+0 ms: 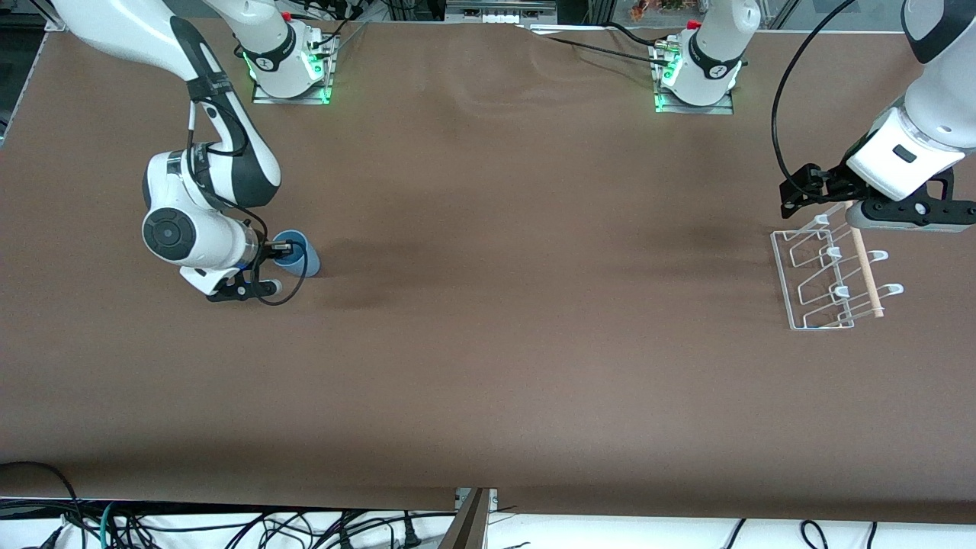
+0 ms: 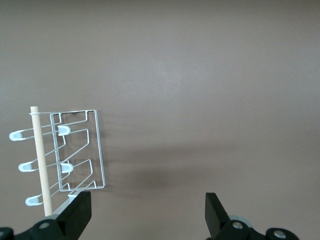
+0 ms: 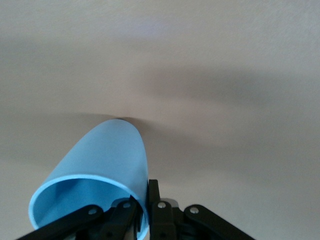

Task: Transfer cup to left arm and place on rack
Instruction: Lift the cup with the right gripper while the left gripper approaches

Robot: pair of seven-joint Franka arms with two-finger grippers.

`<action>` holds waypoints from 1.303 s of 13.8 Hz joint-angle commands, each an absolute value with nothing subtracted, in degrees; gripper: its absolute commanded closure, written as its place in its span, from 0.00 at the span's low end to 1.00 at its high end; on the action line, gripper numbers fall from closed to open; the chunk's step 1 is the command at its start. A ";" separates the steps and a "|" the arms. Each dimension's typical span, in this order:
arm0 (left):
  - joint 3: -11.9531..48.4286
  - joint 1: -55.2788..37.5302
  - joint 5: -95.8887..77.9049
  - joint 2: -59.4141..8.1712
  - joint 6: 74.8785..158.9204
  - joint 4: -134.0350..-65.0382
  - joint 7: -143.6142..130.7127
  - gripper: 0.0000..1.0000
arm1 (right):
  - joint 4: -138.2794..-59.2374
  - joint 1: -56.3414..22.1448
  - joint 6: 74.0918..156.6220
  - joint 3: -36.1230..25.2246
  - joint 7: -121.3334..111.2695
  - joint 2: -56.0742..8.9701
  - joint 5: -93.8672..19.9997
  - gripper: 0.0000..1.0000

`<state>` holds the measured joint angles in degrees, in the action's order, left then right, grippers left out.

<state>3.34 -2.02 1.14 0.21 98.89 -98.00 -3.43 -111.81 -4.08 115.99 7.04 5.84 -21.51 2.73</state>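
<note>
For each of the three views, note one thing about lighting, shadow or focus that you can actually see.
Front view: soft dark shadow patches lie on the table beside the cup and near the rack. Left wrist view: rack sharp, a dim shadow on the cloth beside it. Right wrist view: cup close and soft-edged, blurred shadow bands above it.

The front camera hangs high across the bench, facing both arm bases and taking in its whole top. The left wrist camera looks straight down from well above, over its open jaws, onto the rack, which the front view also shows at the left arm's end. The right wrist camera sits low and very close to the cup, a small shape in the front view.
</note>
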 commanded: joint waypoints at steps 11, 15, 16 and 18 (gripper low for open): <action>3.52 -2.90 -2.90 -4.48 92.46 -95.45 1.57 0.00 | -82.03 -28.64 107.84 7.21 46.72 -28.63 -36.25 1.00; 3.43 -2.46 -8.76 -7.11 92.37 -96.06 16.99 0.00 | -74.98 -32.34 110.91 7.21 52.46 -32.87 -47.37 1.00; 3.43 -2.29 -10.18 -7.55 92.37 -96.59 22.62 0.00 | -74.36 -33.30 111.53 7.29 52.91 -33.05 -48.16 1.00; 3.43 -1.85 -14.74 -8.08 92.46 -97.99 32.90 0.00 | -74.18 -35.06 113.11 7.29 52.65 -33.57 -51.48 1.00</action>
